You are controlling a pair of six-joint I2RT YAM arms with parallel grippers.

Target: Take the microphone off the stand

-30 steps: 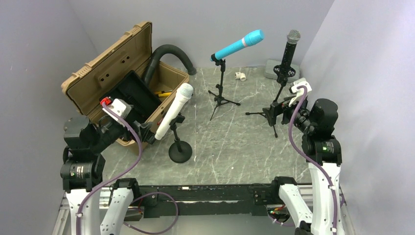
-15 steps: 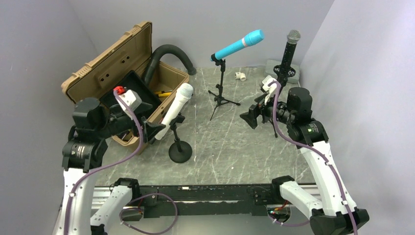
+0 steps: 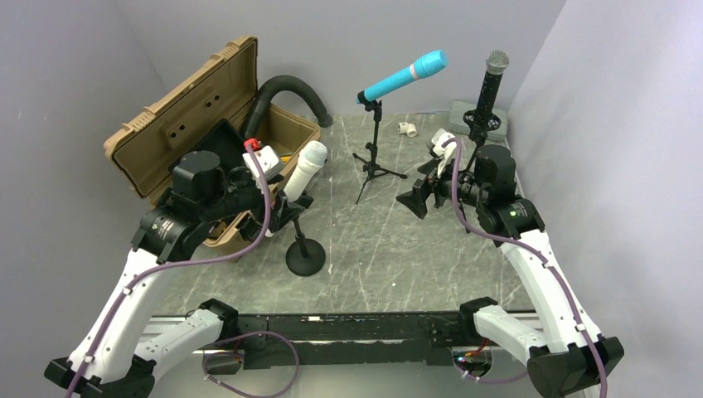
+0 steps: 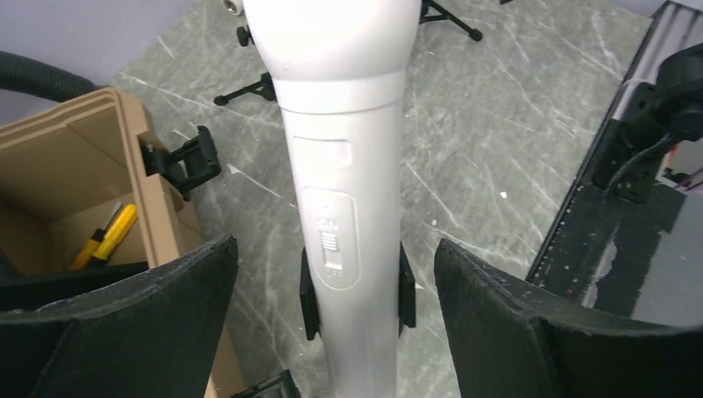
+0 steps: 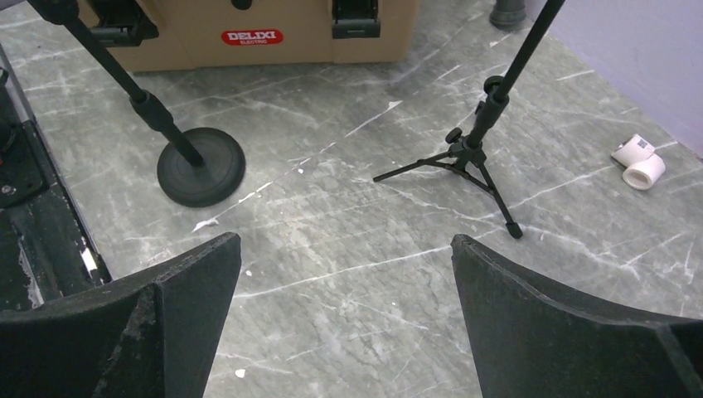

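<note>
White microphone stands inside left gripper, jaws spread wide, not touching it. Right gripper wide open, empty, over table.

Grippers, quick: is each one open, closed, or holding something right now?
Left gripper: open, straddling the white microphone, not gripping it.
Right gripper: open, holding nothing.

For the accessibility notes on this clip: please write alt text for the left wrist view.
A white microphone stands in its black clip between the wide-open fingers of the left claw, which do not touch it. At the picture's left, an open tan case holds a yellow tool; a grey marbled table lies beneath.
</note>
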